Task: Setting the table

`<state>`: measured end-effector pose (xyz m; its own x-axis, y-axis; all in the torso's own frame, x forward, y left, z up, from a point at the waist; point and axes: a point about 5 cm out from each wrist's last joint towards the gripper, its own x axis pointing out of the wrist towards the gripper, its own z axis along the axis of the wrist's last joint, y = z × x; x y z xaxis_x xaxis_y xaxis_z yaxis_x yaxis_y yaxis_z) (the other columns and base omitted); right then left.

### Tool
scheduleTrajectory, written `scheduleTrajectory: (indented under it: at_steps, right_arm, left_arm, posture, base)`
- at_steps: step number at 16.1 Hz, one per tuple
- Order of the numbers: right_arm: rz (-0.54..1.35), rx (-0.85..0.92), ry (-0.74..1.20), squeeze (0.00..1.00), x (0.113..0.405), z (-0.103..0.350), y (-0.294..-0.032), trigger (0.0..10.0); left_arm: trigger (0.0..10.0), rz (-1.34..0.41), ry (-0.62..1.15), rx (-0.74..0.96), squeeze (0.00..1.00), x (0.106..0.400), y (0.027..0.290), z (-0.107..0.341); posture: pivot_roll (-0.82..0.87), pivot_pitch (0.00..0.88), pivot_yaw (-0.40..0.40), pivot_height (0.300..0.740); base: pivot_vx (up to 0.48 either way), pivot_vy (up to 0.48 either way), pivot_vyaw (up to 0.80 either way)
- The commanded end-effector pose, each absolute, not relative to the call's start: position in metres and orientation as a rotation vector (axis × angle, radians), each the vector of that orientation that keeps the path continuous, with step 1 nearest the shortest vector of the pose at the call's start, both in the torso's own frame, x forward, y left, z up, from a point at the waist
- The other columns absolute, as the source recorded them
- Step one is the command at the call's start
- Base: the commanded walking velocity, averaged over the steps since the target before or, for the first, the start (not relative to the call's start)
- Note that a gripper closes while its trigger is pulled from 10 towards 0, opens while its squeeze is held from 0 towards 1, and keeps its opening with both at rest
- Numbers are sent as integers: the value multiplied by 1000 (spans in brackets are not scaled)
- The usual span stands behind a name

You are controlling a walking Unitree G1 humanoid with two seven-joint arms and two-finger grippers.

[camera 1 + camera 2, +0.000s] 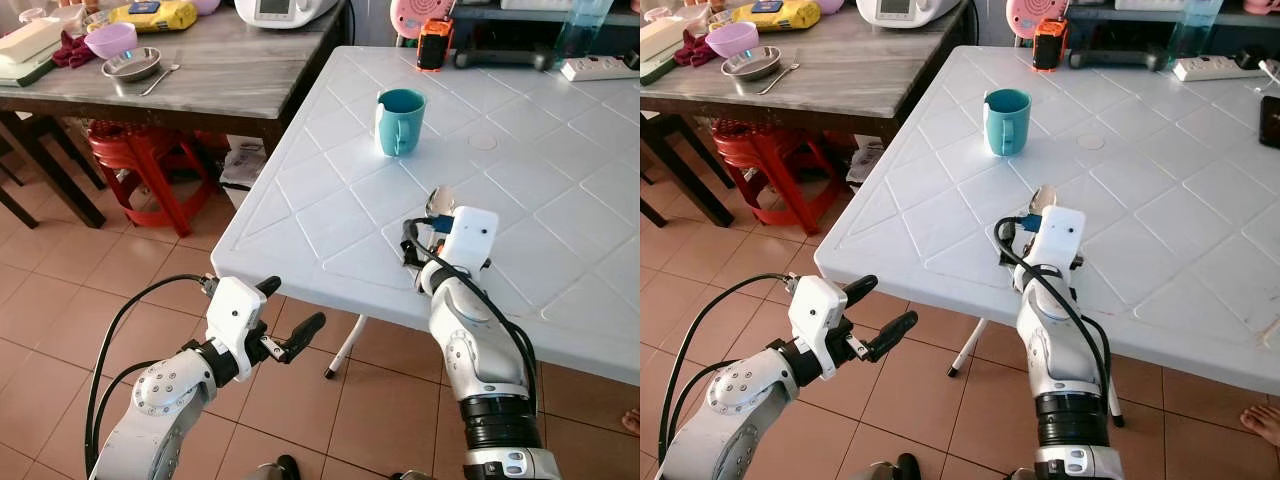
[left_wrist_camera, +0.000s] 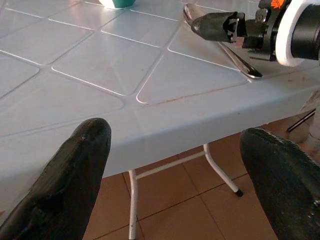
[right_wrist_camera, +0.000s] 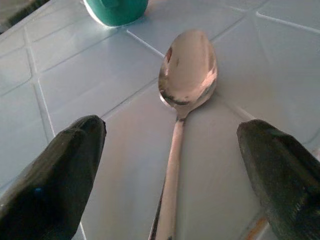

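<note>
Right gripper [image 3: 170, 165]: fingers are spread wide, one on each side of the spoon's handle, nothing clamped; it is held low over the white plastic table [image 1: 560, 230], near the front edge.
Spoon [image 3: 186, 75]: a metal one, laid flat on the table between the open fingers, bowl pointing toward the teal mug; the fingers appear apart from it.
Teal mug [image 1: 398, 122]: stood upright on the table, beyond the spoon's bowl, near but not touching.
Left gripper [image 1: 290, 318]: fingers are parted and empty; it is held off the table's front edge, above the tiled floor [image 1: 60, 300].
Wooden table [image 1: 230, 70]: set to the left and behind, carrying a steel bowl [image 1: 131, 66], a purple bowl [image 1: 111, 40] and other ware.
Step in hand: judged to be the laying of the spoon beside the mug, with the spoon set down and let go.
Next move: the right gripper is probably to be lifted straight back without the handle being nudged; a further piece could then be fetched from the wooden table.
</note>
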<state>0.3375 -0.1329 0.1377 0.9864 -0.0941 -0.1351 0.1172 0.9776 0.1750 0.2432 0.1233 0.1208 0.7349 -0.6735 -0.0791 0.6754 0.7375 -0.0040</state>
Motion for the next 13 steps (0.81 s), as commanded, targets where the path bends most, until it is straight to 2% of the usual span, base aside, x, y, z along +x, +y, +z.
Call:
scheduleTrajectory:
  at_steps: [1, 4, 5, 6, 7, 8, 13]
  right_arm:
    - [-90, 220, 174, 0, 341, 133, -129, 10000]
    - [-86, 220, 215, 0, 349, 133, -124, 10000]
    - [-95, 200, 255, 0, 349, 128, -123, 2706]
    - [-86, 208, 267, 0, 349, 126, -121, 2706]
    - [-81, 224, 288, 0, 347, 122, -119, 863]
    - [-65, 217, 318, 0, 346, 116, -117, 0]
    - [-46, 130, 421, 0, 342, 101, -114, 0]
  left_arm:
    - [10000, -744, 80, 34, 0, 241, 126, 122]
    - [10000, -754, 89, 31, 0, 239, 124, 121]
    - [10000, -756, 89, 32, 0, 240, 124, 121]
    - [10000, -756, 89, 32, 0, 240, 124, 121]
    - [10000, -756, 89, 34, 0, 240, 124, 121]
    - [10000, -755, 90, 34, 0, 240, 124, 121]
    - [10000, -758, 101, 31, 0, 239, 123, 120]
  posture:
    - [-2, 149, 74, 740]
    - [-5, 150, 74, 740]
    - [-4, 148, 73, 740]
    - [-4, 148, 73, 740]
    - [-1, 147, 73, 740]
    - [-1, 147, 73, 740]
    - [-2, 151, 74, 740]
  base:
    - [0, 0, 0]
    - [0, 0, 0]
    - [0, 0, 0]
    - [0, 0, 0]
    - [0, 0, 0]
    - [0, 0, 0]
    - [0, 0, 0]
